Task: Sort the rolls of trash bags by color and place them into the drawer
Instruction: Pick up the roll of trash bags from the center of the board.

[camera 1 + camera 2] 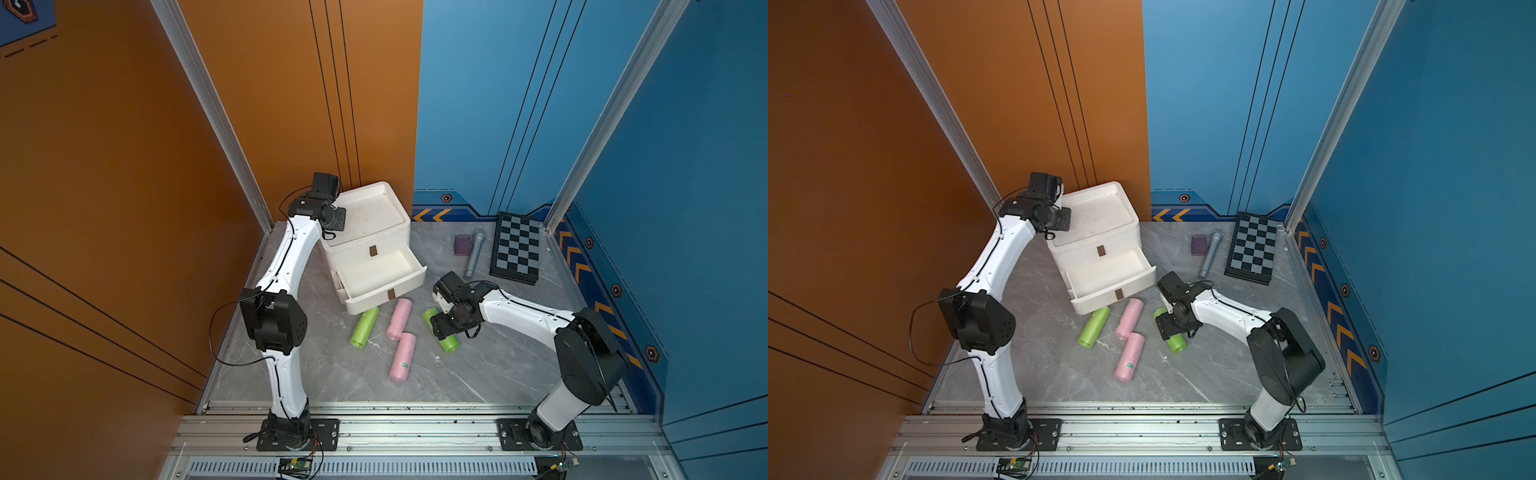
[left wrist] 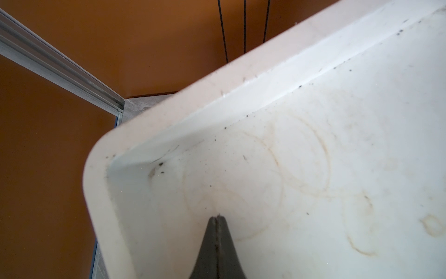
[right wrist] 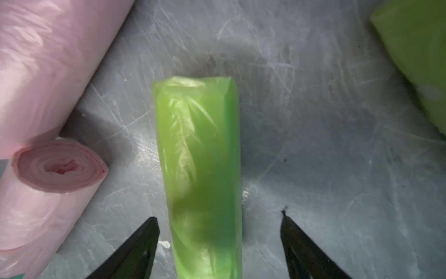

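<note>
Four rolls of trash bags lie on the grey floor in front of the drawer [image 1: 365, 232], a white cabinet whose lower drawer [image 1: 380, 278] is pulled out and holds nothing I can see. They are a green roll [image 1: 365, 327], a pink roll [image 1: 400, 319], a labelled pink roll [image 1: 402, 356] and another green roll [image 1: 449, 344]. My right gripper [image 3: 219, 215] is open and straddles that last green roll [image 3: 198, 145], with a gap at each fingertip. My left gripper [image 2: 218, 217] is shut, holds nothing, and sits over the cabinet's stained recessed top [image 2: 313, 157].
A purple cube [image 1: 462, 244], a grey stick [image 1: 474, 254] and a chequered board [image 1: 517, 248] lie at the back right. Orange wall stands close behind the cabinet. In the right wrist view two pink rolls [image 3: 48, 60] and a green one [image 3: 415, 60] flank the straddled roll.
</note>
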Action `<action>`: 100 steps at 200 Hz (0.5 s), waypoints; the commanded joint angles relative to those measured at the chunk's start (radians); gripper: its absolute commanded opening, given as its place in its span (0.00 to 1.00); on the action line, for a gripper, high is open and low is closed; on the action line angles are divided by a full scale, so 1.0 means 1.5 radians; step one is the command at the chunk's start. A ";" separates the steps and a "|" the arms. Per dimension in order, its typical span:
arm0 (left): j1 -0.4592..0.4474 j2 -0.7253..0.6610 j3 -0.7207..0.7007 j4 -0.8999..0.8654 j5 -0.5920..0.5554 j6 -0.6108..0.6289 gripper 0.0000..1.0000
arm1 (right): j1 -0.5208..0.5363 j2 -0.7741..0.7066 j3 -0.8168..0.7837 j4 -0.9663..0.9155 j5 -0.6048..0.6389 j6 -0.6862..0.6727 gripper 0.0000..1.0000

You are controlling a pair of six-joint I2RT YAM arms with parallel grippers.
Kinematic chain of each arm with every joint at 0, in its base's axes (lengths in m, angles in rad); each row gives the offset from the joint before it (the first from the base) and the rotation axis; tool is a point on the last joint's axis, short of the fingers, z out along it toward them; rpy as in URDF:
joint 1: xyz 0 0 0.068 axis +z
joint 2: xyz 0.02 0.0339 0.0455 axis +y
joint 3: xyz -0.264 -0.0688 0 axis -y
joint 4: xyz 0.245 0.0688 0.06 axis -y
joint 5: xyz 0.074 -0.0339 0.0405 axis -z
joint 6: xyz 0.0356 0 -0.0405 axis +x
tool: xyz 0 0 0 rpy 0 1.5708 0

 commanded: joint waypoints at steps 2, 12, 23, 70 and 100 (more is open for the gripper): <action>-0.007 0.069 -0.062 -0.203 0.066 -0.008 0.00 | 0.000 0.022 0.028 -0.016 0.020 0.005 0.76; -0.007 0.069 -0.062 -0.204 0.067 -0.008 0.00 | -0.001 0.031 0.034 -0.017 0.012 0.004 0.73; -0.007 0.070 -0.061 -0.204 0.065 -0.008 0.00 | -0.001 0.040 0.041 -0.017 0.007 0.006 0.70; -0.005 0.067 -0.058 -0.204 0.063 -0.005 0.00 | -0.008 0.066 0.045 -0.013 -0.013 0.008 0.61; -0.005 0.067 -0.059 -0.205 0.064 -0.005 0.00 | -0.014 0.069 0.041 -0.010 -0.029 0.017 0.51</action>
